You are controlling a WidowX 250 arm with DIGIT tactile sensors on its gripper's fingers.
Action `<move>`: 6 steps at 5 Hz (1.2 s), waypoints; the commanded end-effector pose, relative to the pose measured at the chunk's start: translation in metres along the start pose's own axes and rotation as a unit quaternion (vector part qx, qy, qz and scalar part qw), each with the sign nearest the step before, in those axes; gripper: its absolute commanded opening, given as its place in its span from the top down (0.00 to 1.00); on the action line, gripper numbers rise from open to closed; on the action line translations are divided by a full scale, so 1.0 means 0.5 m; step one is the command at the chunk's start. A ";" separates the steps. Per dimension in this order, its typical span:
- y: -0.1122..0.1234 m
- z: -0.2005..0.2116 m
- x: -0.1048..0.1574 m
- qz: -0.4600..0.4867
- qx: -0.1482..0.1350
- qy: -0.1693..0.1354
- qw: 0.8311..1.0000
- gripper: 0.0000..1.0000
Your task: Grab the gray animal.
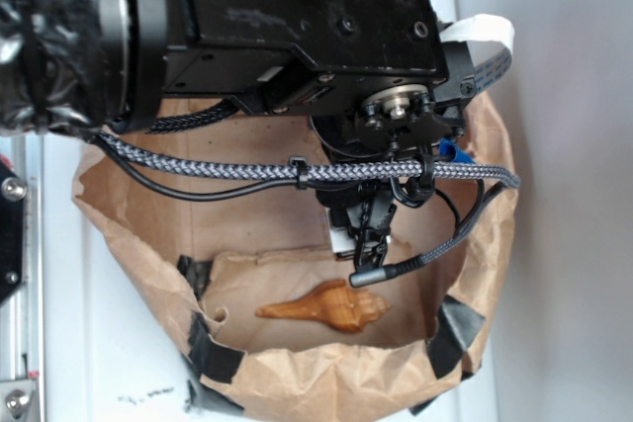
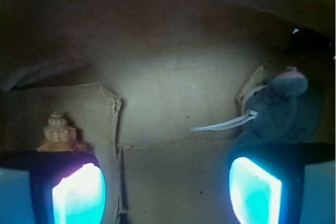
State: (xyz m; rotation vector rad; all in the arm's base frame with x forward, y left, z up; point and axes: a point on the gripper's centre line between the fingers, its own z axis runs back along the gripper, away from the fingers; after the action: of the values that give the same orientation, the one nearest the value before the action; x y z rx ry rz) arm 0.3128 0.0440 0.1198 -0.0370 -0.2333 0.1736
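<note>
1. The black robot arm (image 1: 297, 27) reached down into a brown paper bag (image 1: 326, 382).
2. An orange-brown seashell (image 1: 331, 306) lay on the bag's floor.
3. A braided cable (image 1: 297, 173) crossed the arm.

The gray animal (image 2: 283, 106) looks like soft, matt plush with a fuzzy nap, and a thin woven white string (image 2: 223, 125) trails from it. The seashell (image 1: 331, 307) is glossy, ridged orange-brown. The bag (image 1: 326, 382) is creased, matt brown paper patched with black tape (image 1: 210, 348). The gripper (image 2: 167, 190) has smooth, shiny pads (image 2: 255, 192), and its cable (image 1: 247, 170) wears a braided sleeve.
</note>
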 end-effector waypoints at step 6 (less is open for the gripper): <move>0.050 -0.080 0.022 0.266 0.058 -0.103 0.957 0.00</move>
State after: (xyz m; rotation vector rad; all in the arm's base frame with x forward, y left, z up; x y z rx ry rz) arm 0.3225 0.0653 0.0620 0.0553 -0.3557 0.7212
